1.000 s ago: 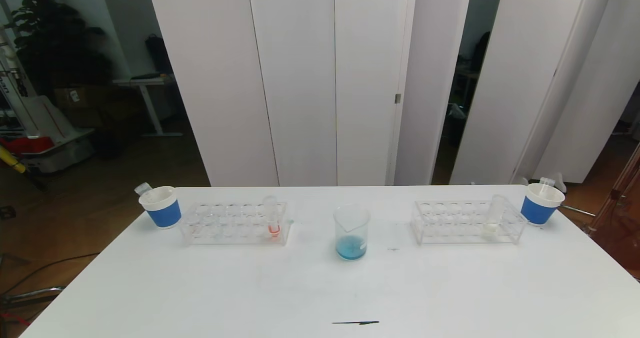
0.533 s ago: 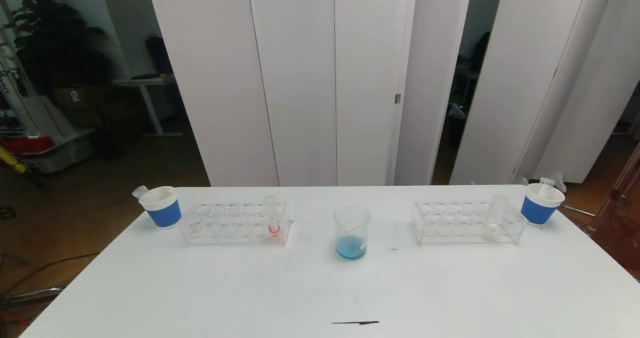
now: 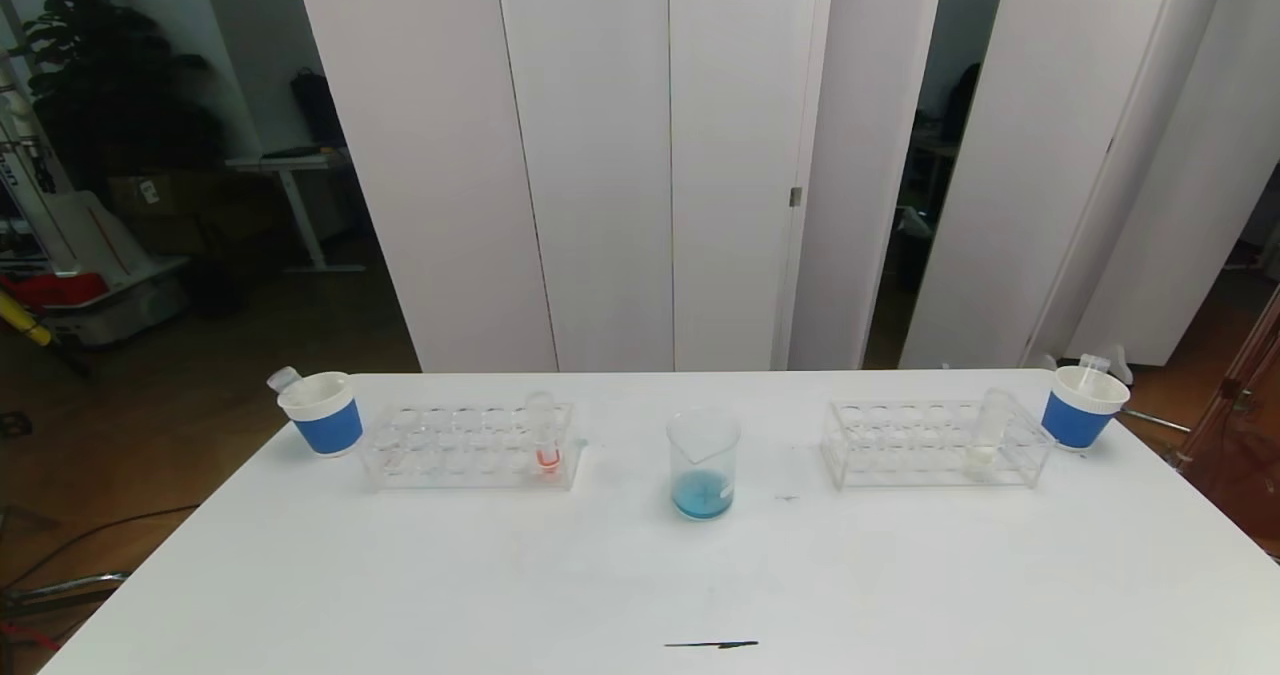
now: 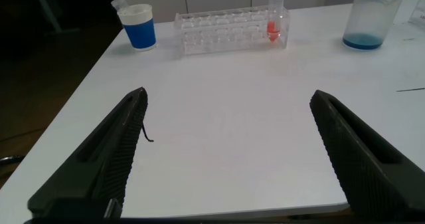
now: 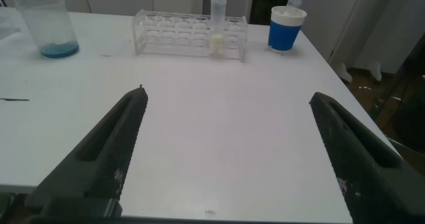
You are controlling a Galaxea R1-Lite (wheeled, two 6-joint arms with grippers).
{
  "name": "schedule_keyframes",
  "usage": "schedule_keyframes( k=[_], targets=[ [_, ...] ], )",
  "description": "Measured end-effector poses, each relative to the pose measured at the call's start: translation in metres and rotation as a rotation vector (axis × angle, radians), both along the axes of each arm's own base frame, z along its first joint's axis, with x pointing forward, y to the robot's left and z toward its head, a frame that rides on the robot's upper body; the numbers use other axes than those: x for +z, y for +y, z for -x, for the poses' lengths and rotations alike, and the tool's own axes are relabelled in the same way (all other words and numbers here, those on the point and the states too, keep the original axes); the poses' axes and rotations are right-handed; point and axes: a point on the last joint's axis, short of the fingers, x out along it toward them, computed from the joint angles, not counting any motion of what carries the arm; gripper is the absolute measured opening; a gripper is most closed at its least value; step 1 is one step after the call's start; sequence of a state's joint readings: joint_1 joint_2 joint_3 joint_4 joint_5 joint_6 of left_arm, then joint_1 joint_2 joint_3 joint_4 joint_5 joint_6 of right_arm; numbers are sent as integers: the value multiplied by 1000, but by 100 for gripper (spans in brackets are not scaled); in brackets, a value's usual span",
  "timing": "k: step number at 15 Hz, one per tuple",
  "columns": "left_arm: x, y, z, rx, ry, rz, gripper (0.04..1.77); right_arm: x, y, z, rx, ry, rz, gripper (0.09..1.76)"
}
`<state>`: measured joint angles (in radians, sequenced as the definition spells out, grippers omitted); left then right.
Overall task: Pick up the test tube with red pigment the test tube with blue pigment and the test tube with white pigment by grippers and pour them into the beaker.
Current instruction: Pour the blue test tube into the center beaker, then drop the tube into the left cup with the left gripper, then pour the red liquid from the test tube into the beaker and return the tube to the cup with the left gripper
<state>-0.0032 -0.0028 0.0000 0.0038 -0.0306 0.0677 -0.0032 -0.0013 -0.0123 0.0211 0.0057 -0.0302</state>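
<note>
The beaker (image 3: 703,465) stands mid-table with blue liquid in its bottom; it also shows in the left wrist view (image 4: 372,18) and the right wrist view (image 5: 46,24). The test tube with red pigment (image 3: 545,437) stands upright in the left clear rack (image 3: 460,447). The test tube with white pigment (image 3: 985,435) stands upright in the right clear rack (image 3: 920,445). No tube holding blue pigment is in view. My left gripper (image 4: 227,94) is open and empty over the table's near left part. My right gripper (image 5: 227,94) is open and empty over the near right part. Neither shows in the head view.
A blue-banded paper cup (image 3: 322,413) at the far left holds a leaning clear tube (image 3: 284,379). Another cup (image 3: 1083,407) at the far right holds a clear tube (image 3: 1092,363). A dark mark (image 3: 712,644) lies near the table's front edge.
The clear tube leaning in the left cup shifts slightly. Nothing else has moved.
</note>
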Motion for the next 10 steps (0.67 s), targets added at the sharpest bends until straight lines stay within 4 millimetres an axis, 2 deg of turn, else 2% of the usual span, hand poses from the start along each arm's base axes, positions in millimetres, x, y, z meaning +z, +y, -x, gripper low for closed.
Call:
schedule_keyframes(
  k=[5,8,10],
  targets=[
    [12,0,3,-1,-52,-2,175,0,0,0,0,0,0,175],
    [32,0,12,-3,-91,-6,175,0,0,0,0,0,0,175],
    [53,0,17,-2,-99,-7,175,0,0,0,0,0,0,175]
  ],
)
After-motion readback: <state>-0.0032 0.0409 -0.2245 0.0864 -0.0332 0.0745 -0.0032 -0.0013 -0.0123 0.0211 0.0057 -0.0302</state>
